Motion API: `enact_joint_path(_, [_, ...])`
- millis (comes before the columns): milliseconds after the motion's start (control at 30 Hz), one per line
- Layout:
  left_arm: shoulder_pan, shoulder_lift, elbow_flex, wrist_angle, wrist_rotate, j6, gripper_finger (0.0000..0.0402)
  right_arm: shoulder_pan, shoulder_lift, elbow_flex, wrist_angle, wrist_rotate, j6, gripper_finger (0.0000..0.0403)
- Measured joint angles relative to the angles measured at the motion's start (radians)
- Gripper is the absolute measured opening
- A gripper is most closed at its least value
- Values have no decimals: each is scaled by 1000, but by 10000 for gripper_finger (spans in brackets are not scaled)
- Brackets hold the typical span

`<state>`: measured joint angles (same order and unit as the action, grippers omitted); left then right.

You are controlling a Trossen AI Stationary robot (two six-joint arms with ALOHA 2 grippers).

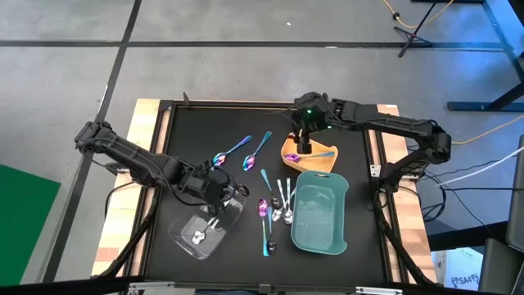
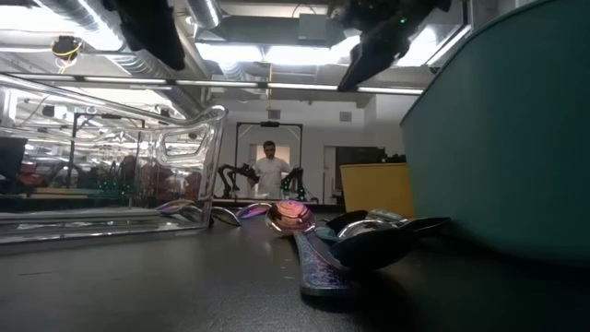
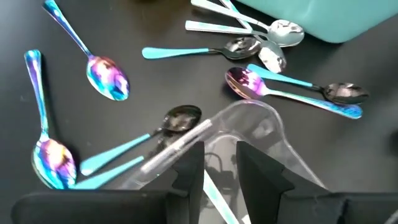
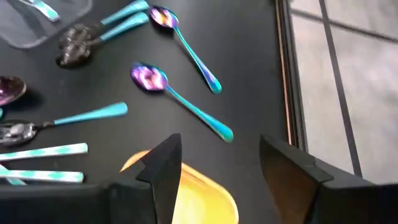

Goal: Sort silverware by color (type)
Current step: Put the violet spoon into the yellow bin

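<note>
Right gripper point(image 1: 304, 146), jaws wide and empty, hovers over the yellow tray point(image 1: 315, 164) holding an iridescent spoon point(image 1: 296, 155); next it likely reaches for the loose spoons point(image 1: 274, 209) nearby.

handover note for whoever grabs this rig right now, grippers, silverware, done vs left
Right gripper: open, empty, above the yellow tray, which holds an iridescent spoon.
Left gripper: over the clear tray; jaws narrow, grip unclear.
Done: some silver pieces in the clear tray.
Left: two iridescent spoons mid-table, a mixed cluster beside the teal tray, which looks empty.
</note>
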<state>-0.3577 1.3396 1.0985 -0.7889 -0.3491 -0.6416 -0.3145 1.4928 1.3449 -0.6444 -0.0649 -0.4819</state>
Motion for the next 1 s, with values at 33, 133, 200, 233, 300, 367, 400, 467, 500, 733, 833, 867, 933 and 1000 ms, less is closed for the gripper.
enact_joint_path(33, [11, 0, 0, 2, 0, 17, 87, 0, 11, 0, 13, -7, -7, 200])
enact_joint_path(133, [43, 0, 0, 16, 13, 62, 87, 0, 48, 0, 48, -8, -37, 200])
enact_joint_path(200, [64, 0, 0, 32, 34, 91, 87, 0, 76, 0, 73, -8, -54, 200])
enact_joint_path(233, [73, 0, 0, 38, 43, 105, 87, 0, 90, 0, 88, -8, -58, 200])
enact_joint_path(300, [92, 0, 0, 47, 64, 129, 87, 0, 120, 0, 115, -8, -73, 200])
enact_joint_path(367, [111, 0, 0, 53, 80, 140, 87, 0, 153, 0, 141, -18, -89, 200])
enact_joint_path(400, [119, 0, 0, 52, 82, 142, 87, 0, 169, 0, 150, -30, -100, 200])
enact_joint_path(467, [130, 0, 0, 52, 83, 142, 87, 0, 201, 0, 178, -52, -104, 200])
enact_joint_path(500, [134, 0, 0, 52, 83, 143, 87, 0, 218, 0, 196, -66, -104, 200])
enact_joint_path(733, [147, 0, 0, 52, 86, 154, 87, 0, 330, 29, 274, -163, -107, 200])
enact_joint_path(833, [146, 0, 0, 52, 86, 154, 87, 0, 386, 94, 262, -165, -107, 200])
enact_joint_path(867, [146, 0, 0, 53, 86, 154, 87, 0, 404, 121, 246, -165, -107, 200])
enact_joint_path(933, [146, 0, 0, 61, 92, 154, 87, 0, 444, 181, 201, -172, -107, 200])
enact_joint_path(1000, [146, 0, 0, 70, 104, 154, 87, 0, 487, 245, 147, -172, -108, 200])
